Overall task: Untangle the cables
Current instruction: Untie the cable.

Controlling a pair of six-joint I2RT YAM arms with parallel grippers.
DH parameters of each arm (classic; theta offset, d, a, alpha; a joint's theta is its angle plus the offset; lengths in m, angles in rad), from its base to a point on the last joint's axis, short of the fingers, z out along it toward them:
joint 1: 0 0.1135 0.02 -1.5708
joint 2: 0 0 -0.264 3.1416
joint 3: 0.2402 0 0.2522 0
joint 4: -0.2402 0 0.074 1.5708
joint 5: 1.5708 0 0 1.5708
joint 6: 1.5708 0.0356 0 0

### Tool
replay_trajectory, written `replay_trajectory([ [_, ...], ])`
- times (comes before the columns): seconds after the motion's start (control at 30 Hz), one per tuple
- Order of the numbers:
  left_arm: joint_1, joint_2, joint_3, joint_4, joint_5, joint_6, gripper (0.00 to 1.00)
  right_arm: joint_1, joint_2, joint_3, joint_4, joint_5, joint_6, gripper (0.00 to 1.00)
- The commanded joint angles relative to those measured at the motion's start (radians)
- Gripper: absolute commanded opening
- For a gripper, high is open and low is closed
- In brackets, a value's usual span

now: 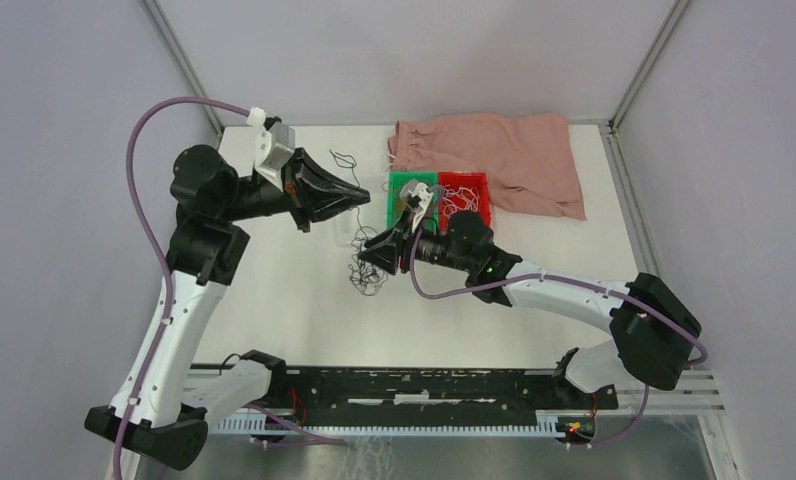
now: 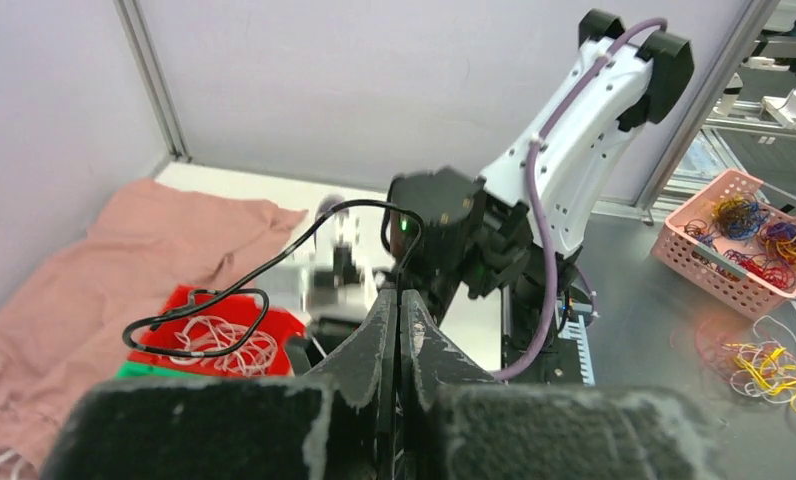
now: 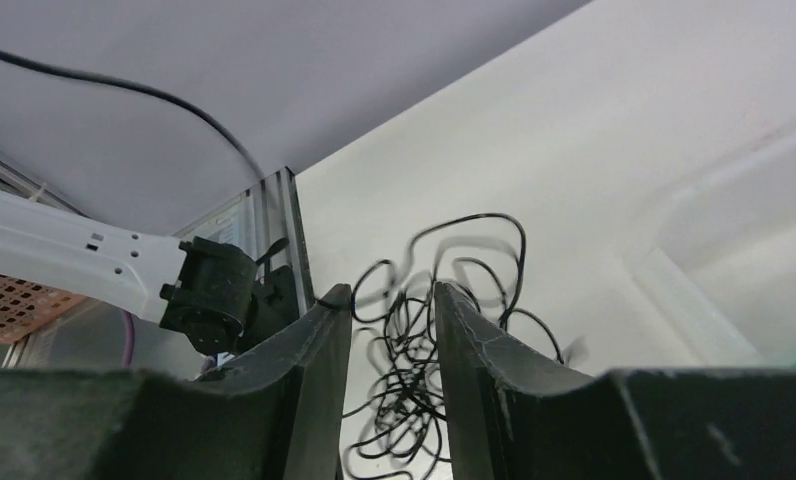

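Observation:
A tangle of black cables (image 1: 366,278) hangs in the air over the white table, mid-left. My left gripper (image 1: 364,192) is shut on one black cable and holds it above the table. In the left wrist view the strand (image 2: 274,262) rises from the shut gripper (image 2: 399,295) and loops left over the red tray. My right gripper (image 1: 366,250) is open close to the tangle. In the right wrist view the tangle (image 3: 424,350) shows between and beyond the gripper's (image 3: 392,290) spread fingers. One loose black strand (image 1: 344,158) sticks out from my left gripper.
A red tray (image 1: 479,213) holding white cables and a green tray (image 1: 396,183) stand side by side at the back middle. A pink cloth (image 1: 504,155) lies behind them. A pink basket (image 2: 744,185) of coloured bands sits off the table.

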Motion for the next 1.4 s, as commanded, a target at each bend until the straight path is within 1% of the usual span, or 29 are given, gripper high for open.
replay_trajectory([
  [0.0, -0.002, 0.020, 0.118, 0.057, -0.031, -0.036, 0.03, 0.002, 0.003, -0.070, 0.105, 0.059, 0.033, 0.42],
  [0.2, -0.003, 0.056, 0.240, 0.083, -0.102, -0.020, 0.03, 0.002, 0.019, -0.134, 0.109, 0.102, 0.019, 0.41],
  [0.37, -0.003, 0.083, 0.346, 0.084, -0.144, -0.023, 0.03, 0.002, 0.038, -0.171, 0.130, 0.120, 0.035, 0.41],
  [0.63, -0.002, 0.133, 0.540, 0.065, -0.227, 0.027, 0.03, 0.006, 0.063, -0.213, 0.132, 0.160, 0.073, 0.41],
  [0.8, -0.003, 0.147, 0.627, 0.036, -0.294, 0.121, 0.03, 0.007, 0.029, -0.238, 0.074, 0.191, 0.071, 0.39],
  [0.87, -0.003, 0.149, 0.644, -0.008, -0.307, 0.163, 0.03, 0.007, -0.034, -0.257, 0.054, 0.196, 0.070, 0.43],
  [0.97, -0.003, 0.133, 0.611, -0.055, -0.295, 0.188, 0.03, 0.006, -0.170, -0.258, -0.034, 0.213, 0.048, 0.51],
  [1.07, -0.003, 0.097, 0.534, -0.060, -0.280, 0.199, 0.03, 0.007, -0.306, -0.217, -0.143, 0.210, 0.015, 0.62],
  [1.13, -0.003, 0.081, 0.482, -0.060, -0.268, 0.201, 0.03, 0.007, -0.370, -0.174, -0.198, 0.187, -0.008, 0.66],
  [1.27, -0.002, 0.063, 0.415, -0.057, -0.263, 0.202, 0.03, 0.008, -0.432, -0.070, -0.253, 0.127, -0.046, 0.70],
  [1.37, -0.003, 0.060, 0.384, -0.041, -0.249, 0.175, 0.03, 0.010, -0.414, 0.023, -0.260, 0.102, -0.074, 0.72],
])
